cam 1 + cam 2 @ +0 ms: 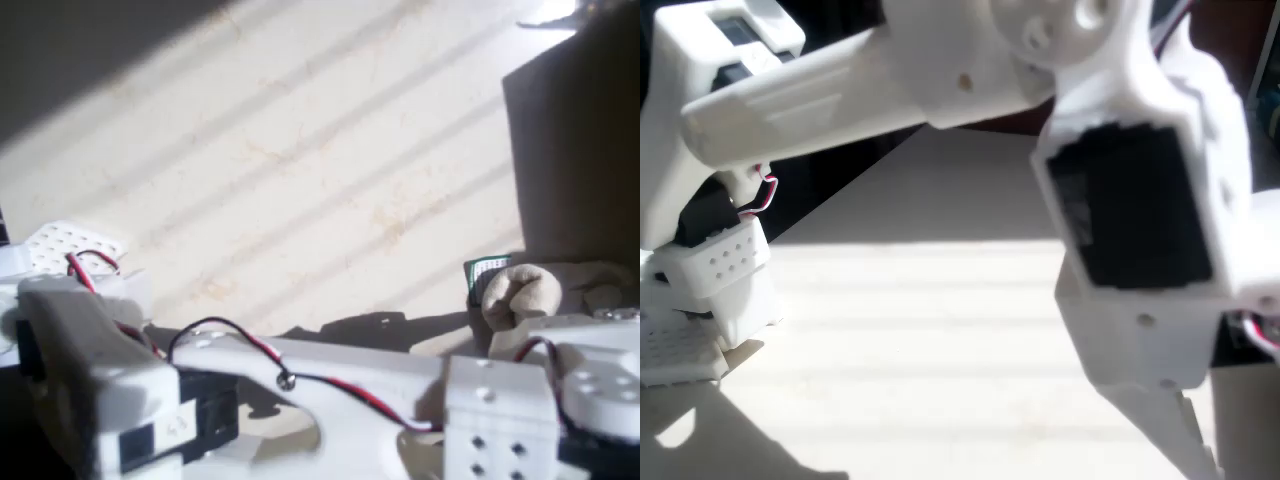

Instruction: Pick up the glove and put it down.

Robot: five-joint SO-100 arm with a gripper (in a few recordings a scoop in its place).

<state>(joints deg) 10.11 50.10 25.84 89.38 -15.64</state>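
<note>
The beige glove (pixel 522 292) lies in lumpy folds at the right edge of the overhead view, on the pale table. My white gripper (pixel 588 352) sits right against its near side, and the fingertips are hidden under the gripper's head, so I cannot tell whether they touch the fabric. In the fixed view the gripper's head with its black servo (pixel 1132 205) looms close, and one white finger (pixel 1162 425) points down to the bottom edge. Its partner finger is not visible there.
A small green-and-white card (pixel 486 271) lies just left of the glove. A dark shadow lies behind it at the right. A white perforated board (pixel 72 246) sits at the left by the arm's base (pixel 725 265). Sunlit table (pixel 300 170) stretches between.
</note>
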